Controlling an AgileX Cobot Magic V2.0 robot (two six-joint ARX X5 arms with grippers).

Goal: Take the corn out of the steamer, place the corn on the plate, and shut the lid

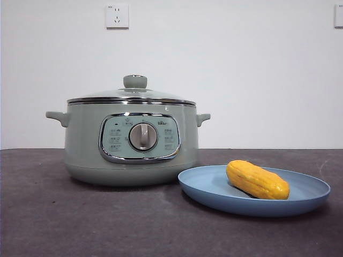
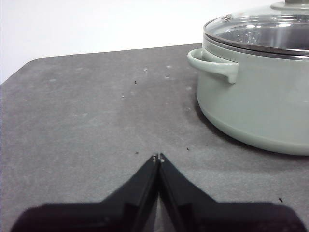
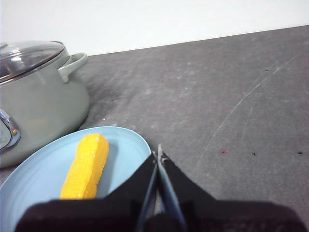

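The yellow-orange corn (image 1: 257,180) lies on the light-blue plate (image 1: 214,187), which sits to the right of the sage-green steamer (image 1: 86,144). The glass lid (image 1: 131,95) with its pale-green knob rests shut on the steamer. The right wrist view shows the corn (image 3: 87,166) on the plate (image 3: 34,179), with my right gripper (image 3: 158,155) shut and empty by the plate's rim. My left gripper (image 2: 158,157) is shut and empty over bare table, apart from the steamer (image 2: 256,106) and its lid (image 2: 260,31). Neither arm shows in the front view.
A dark grey table (image 1: 80,219) carries everything. A white wall with a socket (image 1: 117,16) stands behind it. The steamer's side handles (image 2: 215,65) stick out on both sides.
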